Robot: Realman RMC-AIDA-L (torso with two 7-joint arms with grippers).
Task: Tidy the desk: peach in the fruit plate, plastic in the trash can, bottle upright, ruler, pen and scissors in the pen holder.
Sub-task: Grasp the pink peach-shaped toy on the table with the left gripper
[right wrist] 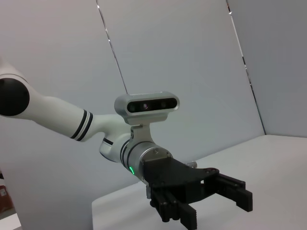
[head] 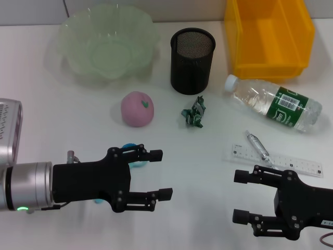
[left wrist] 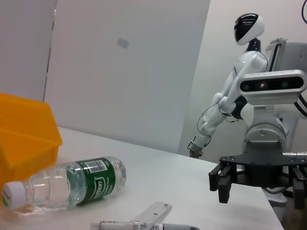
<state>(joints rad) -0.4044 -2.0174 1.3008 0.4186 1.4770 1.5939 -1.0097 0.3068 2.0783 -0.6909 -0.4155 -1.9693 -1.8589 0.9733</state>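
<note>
Right now I have both arms low at the near edge of the worktop (head: 62, 130): the left end effector (head: 158, 174) at the near left with fingers spread and nothing between them, the right end effector (head: 240, 196) at the near right, likewise released and empty. Something turquoise (head: 134, 156) peeks from under the left arm; probably the scissors, though I can't confirm.

Nothing looks sorted yet, so I judge the first pick is still ahead. For the left arm the peach (head: 138, 109) just beyond is the natural target: I'd come down from above, straddle it squarely, close gently so it doesn't roll, then carry it to the fruit plate (head: 78, 47) at the far left corner.

Counting outward: one ruler (head: 296, 164) near the right end effector with one pen (head: 257, 145) lying across it, one green plastic scrap (head: 194, 112) mid-worktop, one bottle (head: 273, 103) on its side toward the right edge, one mesh pen holder (head: 192, 61), and one yellow bin (head: 269, 35) at the far right, presumably the trash can.
</note>
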